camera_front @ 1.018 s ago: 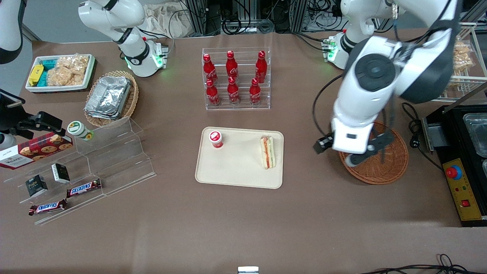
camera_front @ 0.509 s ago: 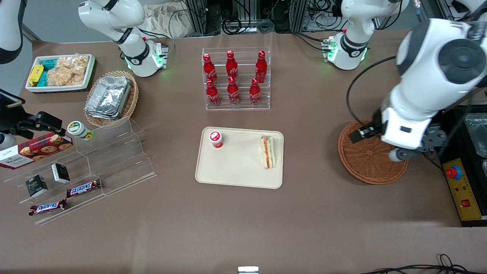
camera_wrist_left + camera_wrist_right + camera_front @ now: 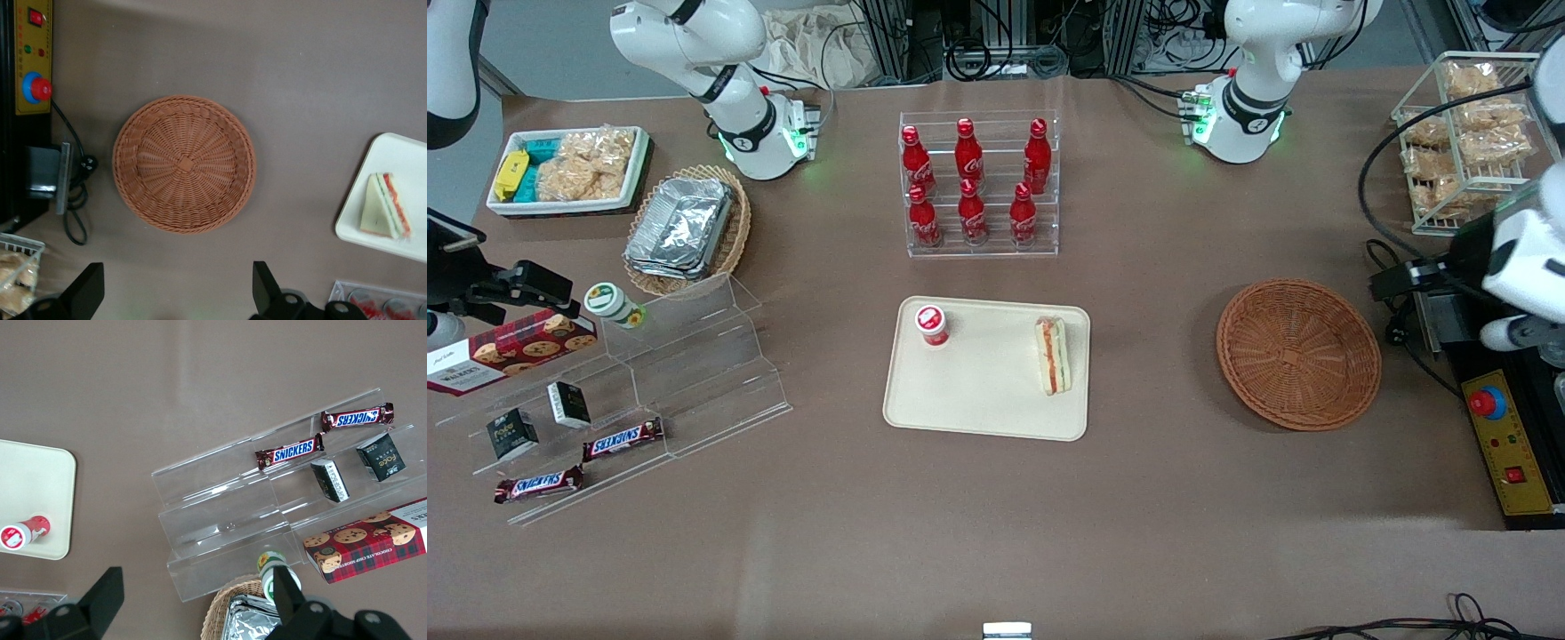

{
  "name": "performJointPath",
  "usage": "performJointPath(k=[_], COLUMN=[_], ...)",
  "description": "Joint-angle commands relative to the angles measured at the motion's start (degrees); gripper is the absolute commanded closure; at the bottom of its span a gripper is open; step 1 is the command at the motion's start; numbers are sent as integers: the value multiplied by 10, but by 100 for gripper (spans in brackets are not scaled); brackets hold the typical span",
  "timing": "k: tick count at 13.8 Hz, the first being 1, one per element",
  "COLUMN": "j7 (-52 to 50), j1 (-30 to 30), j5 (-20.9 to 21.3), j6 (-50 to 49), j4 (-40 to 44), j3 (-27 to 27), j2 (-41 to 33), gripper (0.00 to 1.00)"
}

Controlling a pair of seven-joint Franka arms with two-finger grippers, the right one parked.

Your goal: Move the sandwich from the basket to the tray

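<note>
Sandwich point(image 3: 1053, 356) lying on the cream tray point(image 3: 987, 418), wicker basket point(image 3: 1298, 354) bare, gripper point(image 3: 175, 293) raised above the basket, fingers spread wide, holding nothing

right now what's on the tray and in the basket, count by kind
sandwich: 1, on the tray
red-capped cup: 1, on the tray
basket: 0 items
total: 2
gripper: fingers open, empty, beside the basket toward the working arm's end

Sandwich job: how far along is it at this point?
Done: the sandwich lies on the tray, and the basket holds nothing. In hand: nothing; the gripper is open, high above the table beside the basket. Nothing looks left to do.
</note>
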Motion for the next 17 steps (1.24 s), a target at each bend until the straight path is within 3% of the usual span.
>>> performJointPath(k=[1, 3, 7, 11, 17], j7=[96, 135, 150, 150, 140], j1=[-69, -87, -81, -25, -29], j5=[-18, -17, -10, -18, -16], j6=[-11, -11, 39, 46, 33], j4=[-34, -50, -113, -126, -104], j3=[115, 155, 155, 103, 88], j2=[-45, -64, -107, -115, -106], gripper=[0, 0, 0, 0, 0])
